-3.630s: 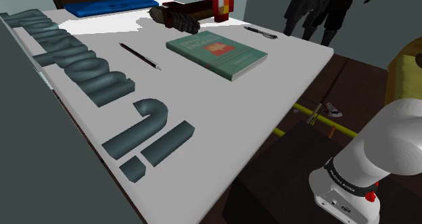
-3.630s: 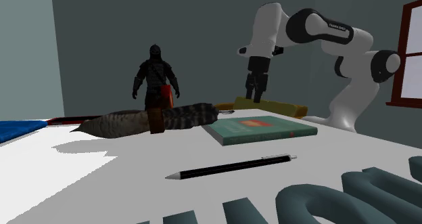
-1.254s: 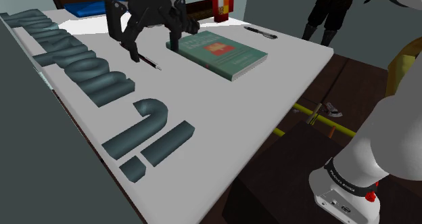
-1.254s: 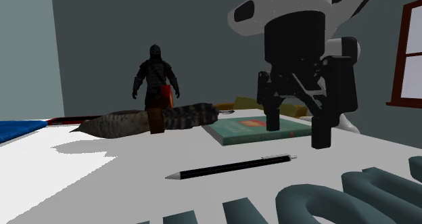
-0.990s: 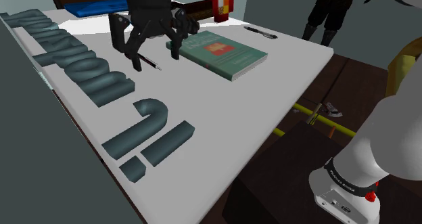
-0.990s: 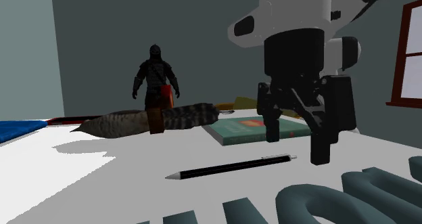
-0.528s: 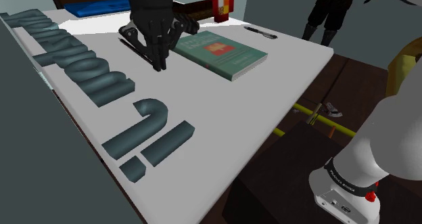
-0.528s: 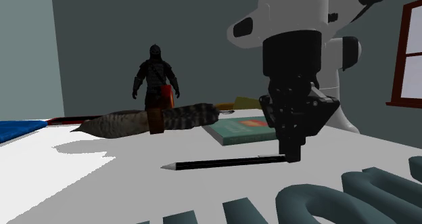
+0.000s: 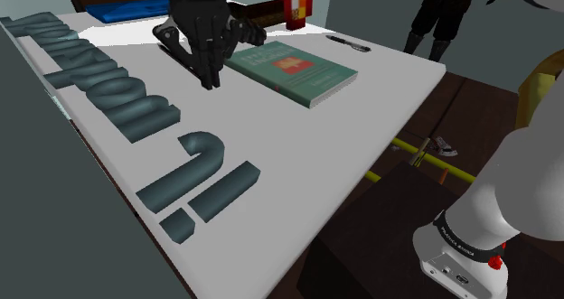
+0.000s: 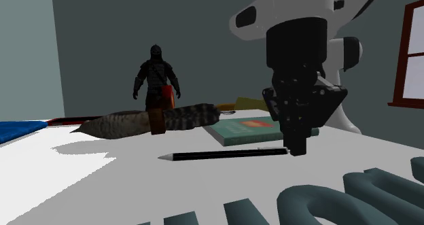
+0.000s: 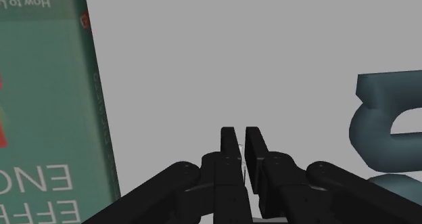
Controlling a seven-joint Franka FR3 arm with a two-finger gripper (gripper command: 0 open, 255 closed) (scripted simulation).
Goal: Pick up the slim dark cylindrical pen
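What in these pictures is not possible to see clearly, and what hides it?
1. Slim black pen: in the second exterior view its clamped end is behind the black pincer; in the shoulder view the pincer covers part of it.
2. Green book: wrist view, title cut off by the picture's edge.
3. Small dark object at the white table's far edge: shoulder view, too small to name.

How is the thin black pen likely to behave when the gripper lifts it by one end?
The pen looks stiff and probably light: it runs straight out from the gripper, shut near one end. Held so far off centre, it may pivot in the grip. Round and smooth, it would likely roll on the table.
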